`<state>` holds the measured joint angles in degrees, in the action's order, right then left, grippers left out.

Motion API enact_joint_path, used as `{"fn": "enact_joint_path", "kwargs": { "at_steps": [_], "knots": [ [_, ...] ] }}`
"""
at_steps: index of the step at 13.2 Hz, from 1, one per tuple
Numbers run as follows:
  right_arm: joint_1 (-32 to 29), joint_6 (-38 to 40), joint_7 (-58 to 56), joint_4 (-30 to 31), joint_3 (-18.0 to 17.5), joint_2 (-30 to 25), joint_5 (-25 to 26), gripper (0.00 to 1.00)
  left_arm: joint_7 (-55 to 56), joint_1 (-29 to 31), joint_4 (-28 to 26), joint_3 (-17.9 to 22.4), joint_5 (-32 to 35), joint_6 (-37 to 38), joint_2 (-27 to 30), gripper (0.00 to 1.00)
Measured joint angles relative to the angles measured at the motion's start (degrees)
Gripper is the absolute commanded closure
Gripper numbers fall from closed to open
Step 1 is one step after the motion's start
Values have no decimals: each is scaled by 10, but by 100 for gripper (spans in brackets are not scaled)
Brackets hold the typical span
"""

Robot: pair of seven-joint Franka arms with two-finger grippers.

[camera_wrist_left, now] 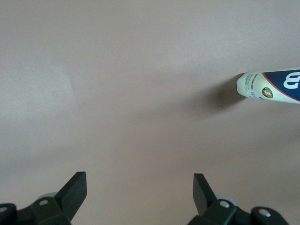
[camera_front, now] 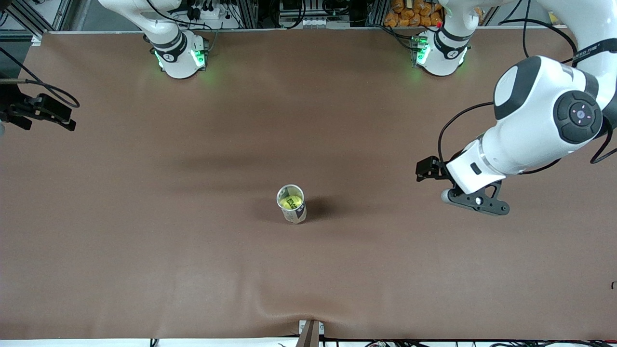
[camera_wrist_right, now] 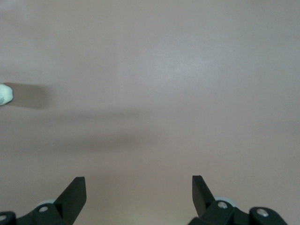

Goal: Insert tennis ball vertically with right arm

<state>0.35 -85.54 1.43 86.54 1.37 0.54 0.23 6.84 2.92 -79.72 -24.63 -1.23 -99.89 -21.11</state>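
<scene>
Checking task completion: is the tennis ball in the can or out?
In. The front view looks into the open top of the upright can and shows the yellow tennis ball inside, below the rim.

The right arm (camera_front: 166,41) shows only its base, lowest joint and gripper in the front view; the rest is out of the picture. The right gripper (camera_front: 41,112) sits at the edge of that view at the right arm's end of the table, partly cut off. The tennis ball (camera_front: 292,202) lies inside the upright can (camera_front: 292,204), so only its top shows, and the print on it is too small to read. In the left wrist view the can (camera_wrist_left: 272,86) is cut off by the picture's edge, leaving its base and part of a logo. In the right wrist view only a pale sliver of the can (camera_wrist_right: 4,93) shows at the edge.
</scene>
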Motion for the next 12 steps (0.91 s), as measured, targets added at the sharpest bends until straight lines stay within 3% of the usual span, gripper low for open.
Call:
{"fn": "enact_joint_path", "kwargs": {
  "at_steps": [7,12],
  "knots": [
    [12,-10,49,4,-3,0,-2,0,3,16,8,30,24,91,99,0],
    [22,-11,47,7,-5,0,-2,0,2,51,8,32,25,123,114,0]
  ]
}}
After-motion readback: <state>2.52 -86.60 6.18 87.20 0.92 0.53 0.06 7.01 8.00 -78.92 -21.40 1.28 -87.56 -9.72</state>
